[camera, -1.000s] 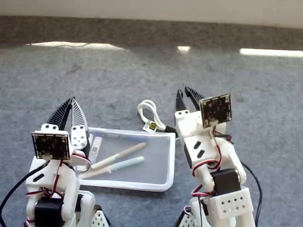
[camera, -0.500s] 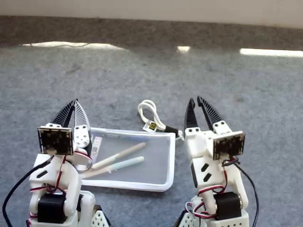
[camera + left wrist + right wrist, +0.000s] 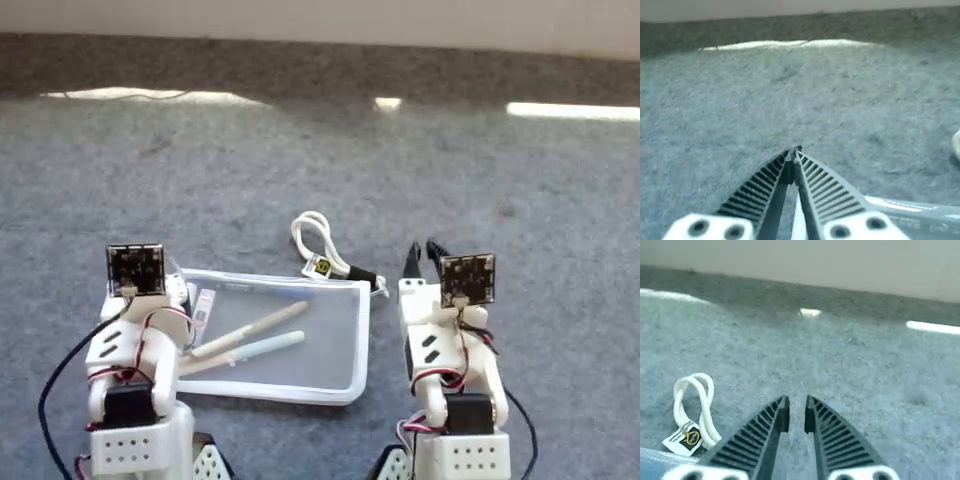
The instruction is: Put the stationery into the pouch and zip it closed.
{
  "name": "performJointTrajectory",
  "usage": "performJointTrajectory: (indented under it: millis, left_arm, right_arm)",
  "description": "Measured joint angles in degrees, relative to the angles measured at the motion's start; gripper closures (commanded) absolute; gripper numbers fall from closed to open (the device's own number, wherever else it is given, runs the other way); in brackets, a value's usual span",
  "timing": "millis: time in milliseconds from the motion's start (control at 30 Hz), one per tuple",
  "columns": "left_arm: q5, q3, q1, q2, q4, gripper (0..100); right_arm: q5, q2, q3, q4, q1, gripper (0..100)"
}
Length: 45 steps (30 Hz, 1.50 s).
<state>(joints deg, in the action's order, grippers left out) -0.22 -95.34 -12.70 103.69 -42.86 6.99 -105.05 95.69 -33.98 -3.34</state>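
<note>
Left gripper (image 3: 794, 151) tips together, right gripper (image 3: 796, 407) tips slightly apart. One clear white-edged pouch (image 3: 335, 345), flat at near edge of table (image 3: 300, 150), two pens (image 3: 255, 327) inside, one white cord loop (image 3: 314, 234) by its corner.

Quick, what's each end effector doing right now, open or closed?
Left end effector: closed, holding nothing.
Right end effector: slightly open, holding nothing.
</note>
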Motion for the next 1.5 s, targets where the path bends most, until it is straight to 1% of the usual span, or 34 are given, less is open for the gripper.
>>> performJointTrajectory:
  millis: [100, 267, 433, 733, 833, 1500]
  left_arm:
    - [0.0, -0.4, -2.2, 0.4, 1.8, 99]
    - [0.0, -0.5, -4.1, -0.2, -1.8, 99]
    - [0.0, -0.5, -4.1, -0.2, -9.7, 99]
    - [0.0, -0.5, -4.1, 0.1, -27.4, 99]
    - [-0.1, -0.5, -4.3, 0.5, -31.4, 99]
    - [-0.1, -0.5, -4.3, 0.5, -32.6, 99]
  right_arm:
    - [0.0, 0.1, 0.0, -1.3, 0.5, 94.7]
    - [0.0, 0.1, 0.0, -7.8, 1.1, 94.7]
    - [0.0, 0.1, 0.0, -17.7, 0.9, 94.7]
    - [0.0, 0.1, 0.0, -34.8, 1.1, 94.7]
    - [0.0, 0.1, 0.0, -36.6, 1.1, 94.7]
    - [0.0, 0.1, 0.0, -37.2, 1.1, 94.7]
